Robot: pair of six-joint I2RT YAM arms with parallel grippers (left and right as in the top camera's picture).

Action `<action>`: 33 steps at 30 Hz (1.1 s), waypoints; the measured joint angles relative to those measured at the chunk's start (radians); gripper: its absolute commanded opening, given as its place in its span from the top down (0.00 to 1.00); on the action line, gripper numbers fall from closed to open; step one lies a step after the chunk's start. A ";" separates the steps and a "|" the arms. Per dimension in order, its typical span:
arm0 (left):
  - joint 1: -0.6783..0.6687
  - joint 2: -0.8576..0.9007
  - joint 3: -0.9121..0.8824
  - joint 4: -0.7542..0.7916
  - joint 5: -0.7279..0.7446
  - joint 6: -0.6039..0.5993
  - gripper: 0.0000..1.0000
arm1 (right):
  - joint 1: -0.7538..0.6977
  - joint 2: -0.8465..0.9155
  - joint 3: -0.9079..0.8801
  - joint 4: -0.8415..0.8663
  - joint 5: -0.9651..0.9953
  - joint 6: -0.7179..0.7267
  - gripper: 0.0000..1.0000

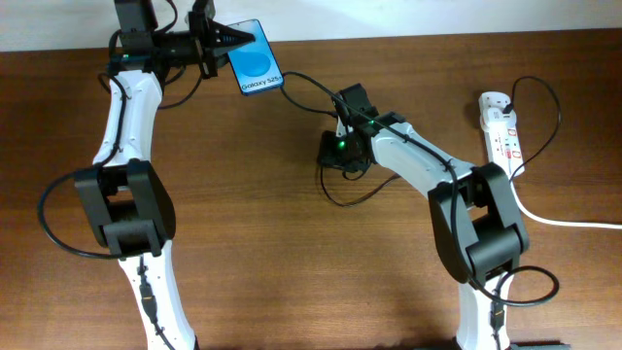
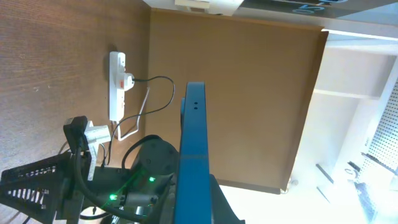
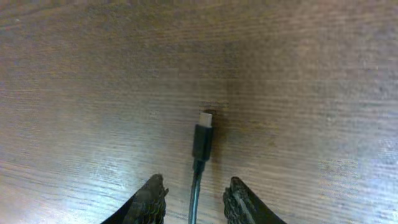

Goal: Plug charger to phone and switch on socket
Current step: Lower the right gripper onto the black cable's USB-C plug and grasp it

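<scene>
Left hand (image 1: 231,41) around one phone (image 1: 256,66); right hand (image 3: 196,183) astride one charger (image 3: 203,140); one socket (image 1: 501,131).

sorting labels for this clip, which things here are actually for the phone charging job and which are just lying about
For the job:
phone, held in the left gripper
charger, its plug between the open right gripper fingers
socket

Just there:
thick white cord trailing off the socket
wooden table
</scene>
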 measured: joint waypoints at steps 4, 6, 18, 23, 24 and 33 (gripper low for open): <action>0.000 0.000 0.000 0.000 0.000 0.000 1.00 | 0.000 0.003 0.000 0.014 0.003 0.002 0.68; 0.000 0.000 0.000 0.000 0.000 0.000 1.00 | 0.000 0.010 0.000 0.014 0.003 0.002 0.69; 0.000 0.000 0.000 0.000 0.000 0.000 1.00 | 0.005 0.045 0.002 0.036 -0.003 0.002 0.70; 0.000 0.000 0.000 0.000 0.000 0.000 1.00 | 0.005 0.048 0.002 0.036 -0.002 0.003 0.83; 0.000 0.000 0.000 0.000 0.000 0.000 1.00 | 0.005 0.049 0.002 0.037 -0.003 0.003 0.84; 0.000 0.000 0.000 0.000 0.000 0.000 1.00 | 0.005 0.055 0.002 0.036 -0.016 0.003 0.96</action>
